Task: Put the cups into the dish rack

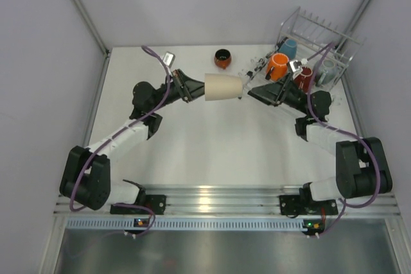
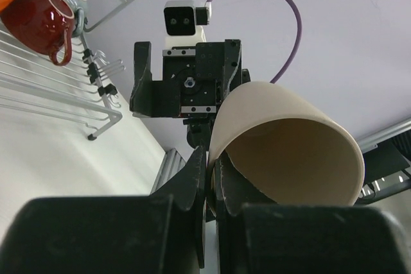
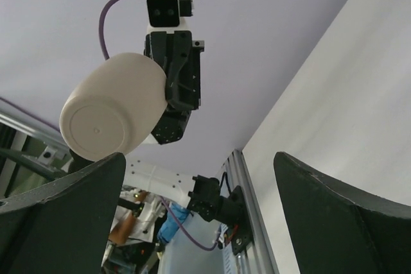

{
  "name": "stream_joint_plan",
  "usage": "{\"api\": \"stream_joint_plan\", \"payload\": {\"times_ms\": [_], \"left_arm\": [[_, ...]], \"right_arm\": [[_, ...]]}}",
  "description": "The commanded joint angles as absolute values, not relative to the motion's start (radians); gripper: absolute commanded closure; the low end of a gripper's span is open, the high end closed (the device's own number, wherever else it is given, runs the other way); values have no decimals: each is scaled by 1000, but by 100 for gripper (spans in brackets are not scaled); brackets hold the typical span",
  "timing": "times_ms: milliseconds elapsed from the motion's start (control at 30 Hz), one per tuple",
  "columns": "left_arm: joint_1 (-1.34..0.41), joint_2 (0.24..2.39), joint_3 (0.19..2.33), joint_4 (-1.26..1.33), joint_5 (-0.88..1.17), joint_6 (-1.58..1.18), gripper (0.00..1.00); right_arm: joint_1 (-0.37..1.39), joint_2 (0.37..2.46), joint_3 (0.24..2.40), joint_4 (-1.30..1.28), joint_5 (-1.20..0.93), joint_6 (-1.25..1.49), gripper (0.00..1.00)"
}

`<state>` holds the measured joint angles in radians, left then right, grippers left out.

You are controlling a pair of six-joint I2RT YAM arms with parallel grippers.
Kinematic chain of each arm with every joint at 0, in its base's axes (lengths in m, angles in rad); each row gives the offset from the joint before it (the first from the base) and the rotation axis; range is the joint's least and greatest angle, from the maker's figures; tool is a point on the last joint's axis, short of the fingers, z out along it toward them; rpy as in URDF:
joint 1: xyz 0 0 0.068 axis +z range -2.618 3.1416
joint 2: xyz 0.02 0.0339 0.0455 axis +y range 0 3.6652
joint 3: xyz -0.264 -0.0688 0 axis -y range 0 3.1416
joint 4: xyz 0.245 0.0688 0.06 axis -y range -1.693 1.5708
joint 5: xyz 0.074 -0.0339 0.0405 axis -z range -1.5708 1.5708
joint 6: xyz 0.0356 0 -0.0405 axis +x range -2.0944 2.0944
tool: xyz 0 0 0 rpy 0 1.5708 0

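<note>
Tumbler: beige, no handle (image 1: 225, 86); held above the middle of the counter (image 1: 212, 152), lying on its side, mouth toward 9 o'clock, base toward 3 o'clock.
Left end effector: (image 1: 203, 88) pinches the tumbler's wall at the rim, one finger inside the mouth and one outside.
Right end effector: (image 1: 249, 88) fingers spread wide and holding nothing. It sits just at 3 o'clock of the tumbler's base and faces it. Whether a finger touches the base cannot be told.
Dish rack: (image 1: 321, 27) wire frame with upright tines, in the counter's 2 o'clock corner, its near-left corner right by the tumbler's base as seen from above.
In the rack: an orange mug (image 1: 278, 65) at the 9 o'clock end. A red mug (image 1: 303, 76) is just at 4 o'clock of it, a blue cup (image 1: 289, 47) at 1 o'clock of it, and a grey mug (image 1: 327, 68) at 3 o'clock of the red one.
Loose cup: a dark-and-orange cup (image 1: 222, 58) stands upright on the counter at 12 o'clock of the tumbler, apart from it.
In the way: the right end effector and its arm lie straight between the tumbler and most of the dish rack. The orange and red mugs stand behind the rack's empty near side.
</note>
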<state>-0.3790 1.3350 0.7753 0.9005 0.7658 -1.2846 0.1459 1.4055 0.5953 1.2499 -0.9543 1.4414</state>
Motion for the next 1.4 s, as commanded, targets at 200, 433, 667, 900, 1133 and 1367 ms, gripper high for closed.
{"api": "stream_joint_plan", "payload": {"times_ms": [200,433,667,900,1133,1367], "left_arm": [[-414,1359,811,1025,742,-1290,100],[-442,1382,811,1025,733,-1281,100],[-471,1384,804,1038,729,-1267,100],[-500,1402,795,1104,750,-1293,100],[-505,1433,765,1210,772,-1339,100],[-508,1436,764,1224,785,-1347,100]], "right_arm": [[250,1301,594,1600,-922,1302,1],[327,1211,595,1378,-873,1103,1],[400,1131,629,1102,-819,879,1],[426,1152,631,1158,-822,910,1],[428,1160,621,1223,-827,951,2],[433,1157,615,1226,-815,948,3]]}}
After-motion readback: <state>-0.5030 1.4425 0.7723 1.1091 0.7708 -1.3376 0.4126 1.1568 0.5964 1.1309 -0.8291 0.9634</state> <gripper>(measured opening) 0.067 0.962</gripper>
